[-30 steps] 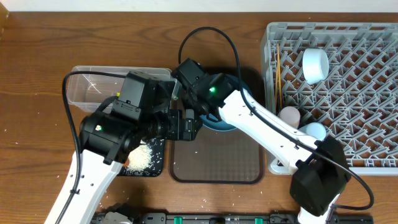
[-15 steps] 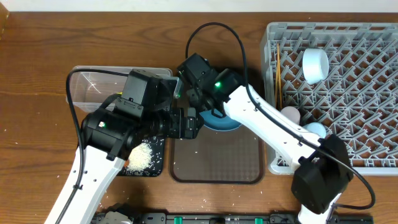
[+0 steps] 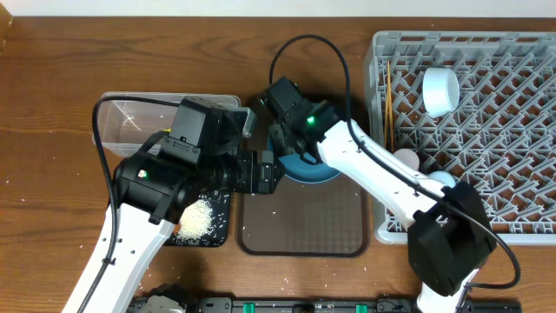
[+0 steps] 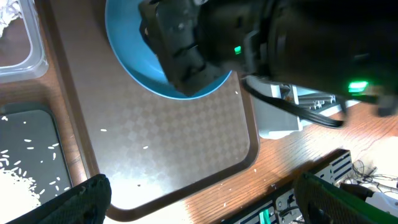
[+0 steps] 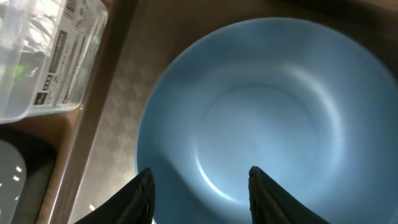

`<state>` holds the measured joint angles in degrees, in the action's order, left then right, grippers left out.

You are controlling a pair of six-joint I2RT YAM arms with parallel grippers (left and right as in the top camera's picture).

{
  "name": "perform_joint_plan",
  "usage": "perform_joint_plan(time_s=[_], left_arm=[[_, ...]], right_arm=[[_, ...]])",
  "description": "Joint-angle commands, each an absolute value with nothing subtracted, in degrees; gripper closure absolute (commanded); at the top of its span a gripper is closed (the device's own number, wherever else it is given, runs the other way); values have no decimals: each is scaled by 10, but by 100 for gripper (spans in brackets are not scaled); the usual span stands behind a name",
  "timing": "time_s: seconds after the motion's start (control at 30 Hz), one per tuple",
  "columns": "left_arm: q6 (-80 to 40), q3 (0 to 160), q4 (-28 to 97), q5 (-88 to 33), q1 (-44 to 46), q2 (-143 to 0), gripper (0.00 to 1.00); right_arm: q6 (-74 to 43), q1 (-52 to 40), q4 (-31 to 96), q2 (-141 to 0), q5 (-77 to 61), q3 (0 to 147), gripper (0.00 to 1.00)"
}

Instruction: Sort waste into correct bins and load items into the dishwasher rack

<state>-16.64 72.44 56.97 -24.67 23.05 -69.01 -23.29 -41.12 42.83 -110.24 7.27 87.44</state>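
From overhead, the grey plastic lattice rack [image 3: 486, 130] is sitting at the right of the wooden tabletop [image 3: 52, 69]. It is holding a white bowl [image 3: 440, 89], a pale pink cup [image 3: 404, 160], a light blue cup [image 3: 439, 180] partly under the right arm [image 3: 373, 169], and two wooden chopsticks [image 3: 387, 113] along its left edge. The blue round plate [image 3: 311, 169] is lying at the far end of the brown serving tray [image 3: 304, 222], mostly covered by that arm's wrist. Left of the serving tray, a clear rectangular plastic tub [image 3: 130, 122] is standing, with a shallow black tray [image 3: 221, 228] beside it carrying white rice-like crumbs [image 3: 198, 219]. The left arm [image 3: 130, 235] is reaching across the black tray.

In the left wrist view, the left pincer [image 4: 205, 205] is hanging over the serving tray with its fingers spread wide — nothing between them. The plate is lying at the tray's far end, under the right arm's black head.

In the right wrist view, the right pincer [image 5: 202, 196] is hovering over the plate's near rim, fingers apart and gripping nothing — whether they are touching the plate cannot be told.
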Motion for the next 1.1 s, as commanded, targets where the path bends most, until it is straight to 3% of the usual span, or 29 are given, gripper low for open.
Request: perform_joint_plan(time_s=[0.0,0.73,1.07], left_arm=[[-161,722,570,-246,232,-692,4],[-161,722,570,-246,232,-692,4],[-161,722,570,-246,232,-692,4]], right_arm=[[-237,-409,387,-1108,39,841,53],[-238,-409,225,-1110,6,705,55],[-226,-401,218,-1104,1,729,47]])
